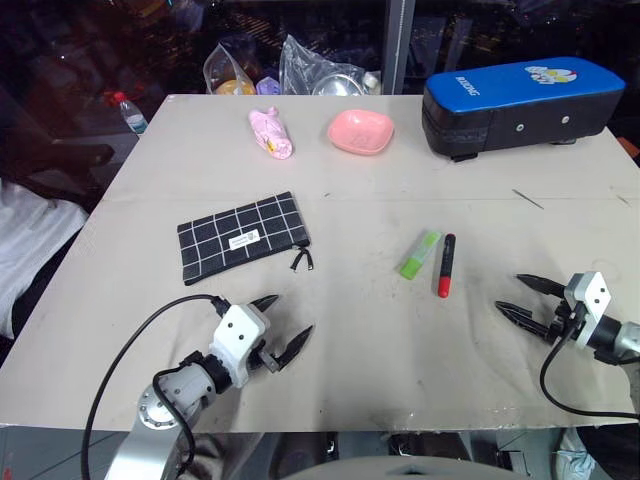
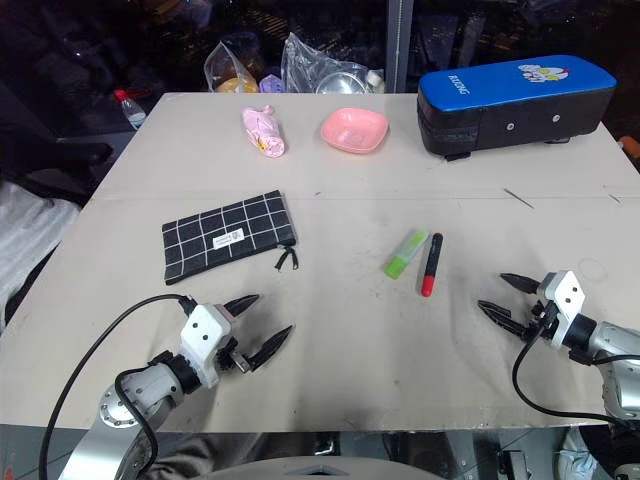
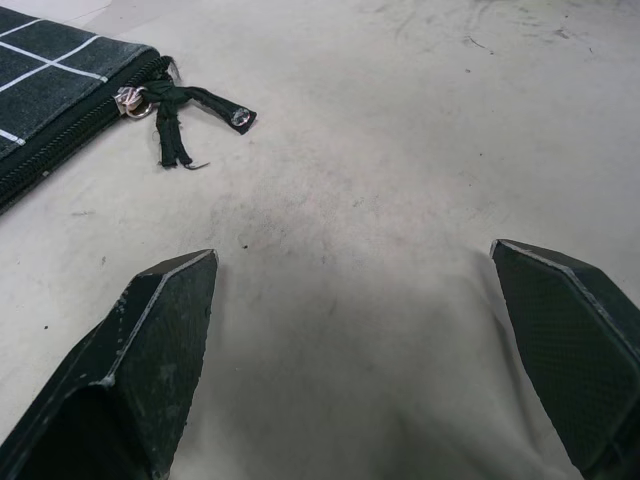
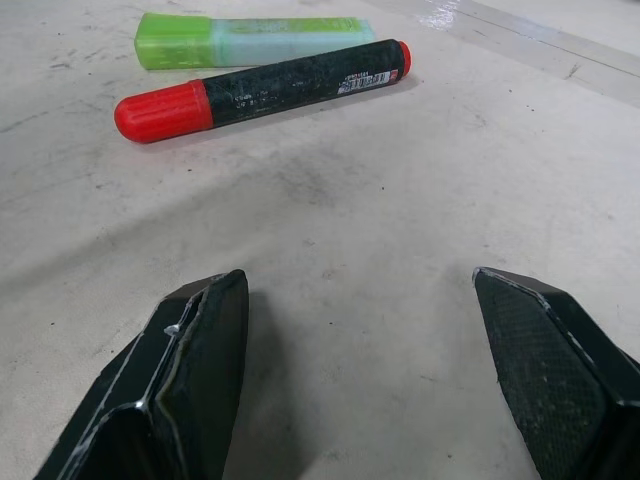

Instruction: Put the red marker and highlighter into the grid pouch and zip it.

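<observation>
Nothing of the job looks done yet. The grid pouch lies flat on the worktop, left of the middle, with its zipper end and dark pull pointing right. From the left wrist view the zipper teeth near the pull look closed, though I can't see the whole run of the zip, so I'd guess it needs opening before anything can go in.

The red marker and the highlighter lie side by side on the bare worktop, right of the middle and well apart from the pouch. The highlighter is on the left, the marker on the right with its red end toward the near edge. They are just beside each other; whether they touch I can't say for sure.

The left claw hovers near the front edge with its two black fingers spread wide and nothing between them, just short of the pouch's pull. The right claw sits at the near right, also spread wide and empty, pointing across at the two pens but clear of them.

So everything is left: open the pouch, pick up the marker, pick up the highlighter, slide both inside, then draw the zip closed. The pink dish and the large blue-and-black case at the far side look to have no part in this.
</observation>
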Available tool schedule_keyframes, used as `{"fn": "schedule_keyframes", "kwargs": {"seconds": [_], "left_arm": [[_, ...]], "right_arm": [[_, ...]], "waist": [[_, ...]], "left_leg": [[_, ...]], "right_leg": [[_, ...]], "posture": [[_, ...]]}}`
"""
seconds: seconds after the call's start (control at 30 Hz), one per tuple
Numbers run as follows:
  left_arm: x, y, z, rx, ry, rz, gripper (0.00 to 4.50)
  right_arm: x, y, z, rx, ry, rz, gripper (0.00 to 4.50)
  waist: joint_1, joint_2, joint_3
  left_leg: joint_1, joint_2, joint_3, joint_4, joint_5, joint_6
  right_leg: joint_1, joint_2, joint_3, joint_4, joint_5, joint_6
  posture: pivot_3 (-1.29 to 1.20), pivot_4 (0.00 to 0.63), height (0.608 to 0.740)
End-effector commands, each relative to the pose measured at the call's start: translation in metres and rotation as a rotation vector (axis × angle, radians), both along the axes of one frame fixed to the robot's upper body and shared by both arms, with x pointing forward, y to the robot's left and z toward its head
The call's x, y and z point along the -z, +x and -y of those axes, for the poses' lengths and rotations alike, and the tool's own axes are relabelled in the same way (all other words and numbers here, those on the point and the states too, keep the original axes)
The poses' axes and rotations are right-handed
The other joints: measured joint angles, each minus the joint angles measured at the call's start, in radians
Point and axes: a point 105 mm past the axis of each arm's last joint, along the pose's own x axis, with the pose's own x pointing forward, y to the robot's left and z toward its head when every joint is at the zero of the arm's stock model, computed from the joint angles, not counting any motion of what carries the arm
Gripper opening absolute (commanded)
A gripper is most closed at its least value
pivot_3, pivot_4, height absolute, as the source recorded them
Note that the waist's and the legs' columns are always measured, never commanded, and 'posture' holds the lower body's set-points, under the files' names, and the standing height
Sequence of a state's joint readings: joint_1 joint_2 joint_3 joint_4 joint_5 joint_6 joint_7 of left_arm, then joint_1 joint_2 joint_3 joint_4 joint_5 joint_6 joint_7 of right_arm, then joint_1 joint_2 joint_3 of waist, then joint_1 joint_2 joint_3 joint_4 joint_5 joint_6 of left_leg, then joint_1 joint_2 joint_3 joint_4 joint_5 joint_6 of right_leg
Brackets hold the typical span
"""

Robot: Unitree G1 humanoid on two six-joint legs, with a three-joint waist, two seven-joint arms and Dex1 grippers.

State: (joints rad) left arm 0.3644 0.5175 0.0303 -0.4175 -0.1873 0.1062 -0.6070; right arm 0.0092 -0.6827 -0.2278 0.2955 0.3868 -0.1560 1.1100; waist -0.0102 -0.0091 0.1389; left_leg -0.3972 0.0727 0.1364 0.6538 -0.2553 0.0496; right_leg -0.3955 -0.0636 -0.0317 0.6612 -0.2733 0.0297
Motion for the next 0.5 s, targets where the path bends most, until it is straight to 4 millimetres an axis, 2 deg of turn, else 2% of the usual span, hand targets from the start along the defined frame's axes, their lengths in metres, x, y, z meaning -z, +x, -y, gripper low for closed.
{"fn": "schedule_keyframes", "kwargs": {"seconds": [0.03,0.37,0.5], "left_arm": [[-0.006,-0.001,-0.004,0.0,0.009,0.035,4.46],[0.0,-0.001,-0.016,0.01,0.028,0.018,4.46],[-0.003,0.004,-0.023,-0.006,0.029,0.036,4.46]], "right_arm": [[-0.013,0.003,-0.001,-0.021,-0.007,0.032,3.61],[-0.019,0.002,-0.003,-0.042,-0.01,0.024,3.61],[-0.024,0.002,-0.012,-0.072,0.014,0.053,3.61]], "waist": [[0.0,0.0,0.0],[0.001,0.0,0.0],[0.0,0.0,0.0]], "left_leg": [[0.0,0.0,0.0,0.0,0.0,0.0],[0.0,0.0,0.0,0.0,0.0,0.0],[0.0,0.0,0.0,0.0,0.0,0.0]], "right_leg": [[0.0,0.0,0.0,0.0,0.0,0.0],[0.0,0.0,0.0,0.0,0.0,0.0],[0.0,0.0,0.0,0.0,0.0,0.0]], "posture": [[0.0,0.15,0.74],[0.0,0.15,0.74],[0.0,0.15,0.74]]}}
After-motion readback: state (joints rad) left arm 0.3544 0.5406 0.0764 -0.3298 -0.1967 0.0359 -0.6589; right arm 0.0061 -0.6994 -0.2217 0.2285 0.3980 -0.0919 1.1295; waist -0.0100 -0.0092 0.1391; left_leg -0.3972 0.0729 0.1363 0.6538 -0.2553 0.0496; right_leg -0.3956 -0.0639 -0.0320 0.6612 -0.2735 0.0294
